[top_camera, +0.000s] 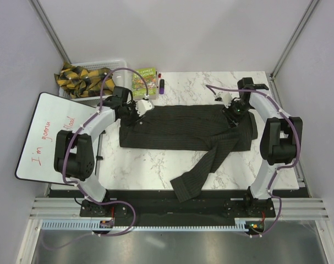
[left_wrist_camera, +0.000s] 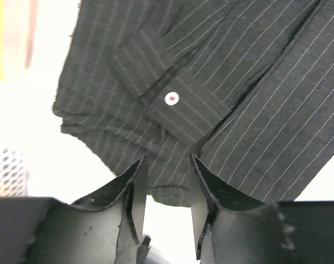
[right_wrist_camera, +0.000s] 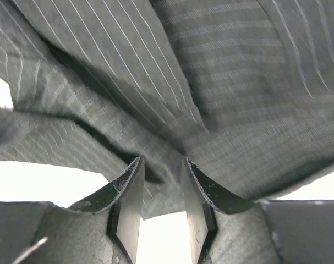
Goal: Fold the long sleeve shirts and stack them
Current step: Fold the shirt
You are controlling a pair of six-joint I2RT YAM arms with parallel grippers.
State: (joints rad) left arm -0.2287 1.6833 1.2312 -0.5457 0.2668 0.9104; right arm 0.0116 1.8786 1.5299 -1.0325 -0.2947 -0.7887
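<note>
Charcoal shirt [top_camera: 178,127]: finely striped cloth folded into a long band across the far half of the marble counter [top_camera: 150,165], reaching from one tool to the other
Sleeve [top_camera: 202,165]: runs diagonally from the band's right part toward the near edge, its end lying over the dark strip there
Cuff [left_wrist_camera: 197,113]: lies on top of the band near its left end, white button [left_wrist_camera: 171,98] showing
Left tool [left_wrist_camera: 167,159]: spread, at the shirt's far left edge, tips above the cloth, nothing pinched
Right tool [right_wrist_camera: 161,160]: spread, at the shirt's far right end, tips above the cloth, bare counter showing between them
Basket [top_camera: 95,69]: far left corner, holding a yellow-black plaid cloth
Whiteboard [top_camera: 43,135]: left of the counter, red writing
</note>
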